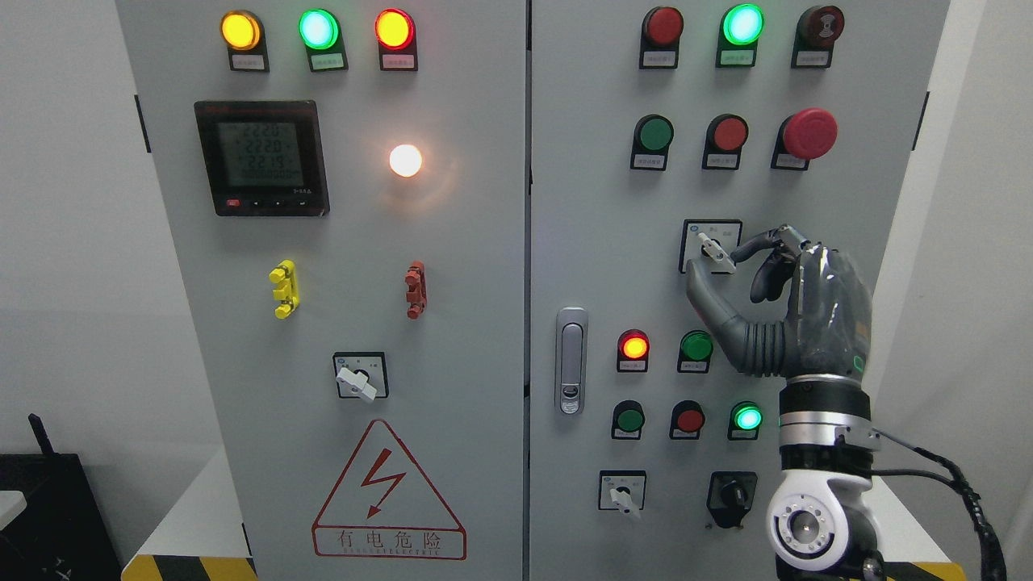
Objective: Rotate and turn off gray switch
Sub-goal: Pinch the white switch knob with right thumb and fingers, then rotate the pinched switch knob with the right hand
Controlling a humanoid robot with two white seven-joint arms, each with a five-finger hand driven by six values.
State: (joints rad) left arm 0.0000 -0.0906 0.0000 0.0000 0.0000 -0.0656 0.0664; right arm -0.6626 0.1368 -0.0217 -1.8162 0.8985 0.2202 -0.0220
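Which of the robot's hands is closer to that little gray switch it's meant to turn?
The right. The right hand is at the gray switch, with a fingertip and the thumb on either side of its handle. The left hand is out of view, so it cannot be placed.

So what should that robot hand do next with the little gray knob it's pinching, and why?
Probably twist it. The right robot hand already has thumb and a fingertip around the gray switch, whose handle sits tilted on its plate, so a small wrist rotation seems the next step toward off.
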